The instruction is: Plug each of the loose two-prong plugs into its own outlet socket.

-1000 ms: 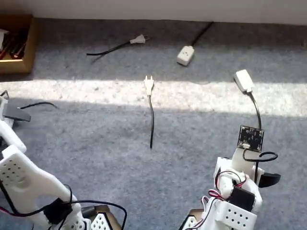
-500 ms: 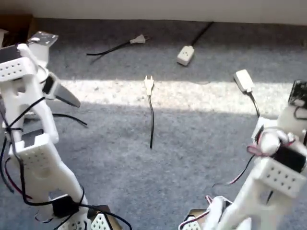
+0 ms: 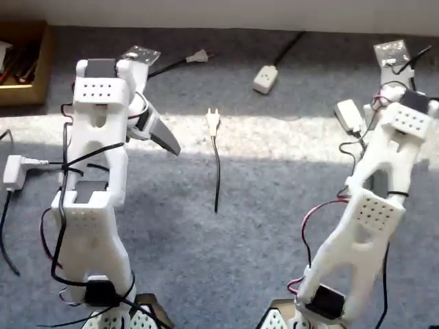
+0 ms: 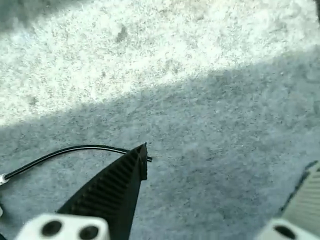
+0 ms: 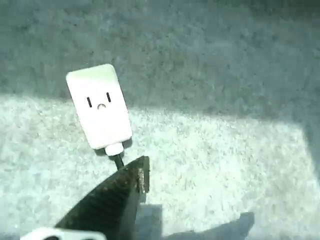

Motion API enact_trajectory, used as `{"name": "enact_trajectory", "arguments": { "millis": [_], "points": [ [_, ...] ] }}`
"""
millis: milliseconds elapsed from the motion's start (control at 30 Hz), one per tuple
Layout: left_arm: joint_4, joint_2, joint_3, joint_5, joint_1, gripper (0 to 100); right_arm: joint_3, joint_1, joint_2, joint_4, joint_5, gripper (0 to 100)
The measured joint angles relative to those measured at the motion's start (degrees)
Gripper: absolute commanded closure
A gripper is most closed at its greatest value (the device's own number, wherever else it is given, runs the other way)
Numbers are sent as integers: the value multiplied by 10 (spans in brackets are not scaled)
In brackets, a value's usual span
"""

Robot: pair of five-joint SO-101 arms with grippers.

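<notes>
Two loose white two-prong plugs on black cords lie on the grey carpet, one mid-carpet [image 3: 212, 122] and one farther back [image 3: 197, 56]. A third white plug [image 3: 12, 171] lies at the left edge. Two white outlet sockets lie to the right, one at the back [image 3: 265, 79] and one [image 3: 348, 115] beside the right arm [image 3: 405, 123]. My left gripper [image 3: 162, 136] hangs open left of the middle plug, over bare carpet and a black cord [image 4: 75, 150]; its fingers [image 4: 120, 185] hold nothing. My right gripper [image 5: 200, 185] is open over the carpet to the right of the near socket [image 5: 100, 107].
A brown wooden box [image 3: 27, 62] sits at the back left corner. A pale wall edge [image 3: 219, 14] runs along the far side. Black cords trail from each plug and socket across the carpet.
Both arms have risen from their folded positions near the front edge and stretched out over the carpet, the left toward the middle plug, the right toward the near socket.
</notes>
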Motion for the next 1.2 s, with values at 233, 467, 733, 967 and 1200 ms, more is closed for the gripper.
{"name": "enact_trajectory", "arguments": {
  "millis": [233,467,733,967,1200],
  "points": [
    [-7,0,4,13,-1,553,-241,-27,221,-44,-102,443],
    [-7,0,4,13,-1,553,-252,-27,252,-84,-152,443],
    [-18,0,4,13,-1,553,-251,-60,208,88,-178,443],
    [-20,0,4,13,-1,553,-251,-136,181,197,-178,443],
    [-20,0,4,13,-1,553,-250,-146,95,244,-178,443]
  ]
}}
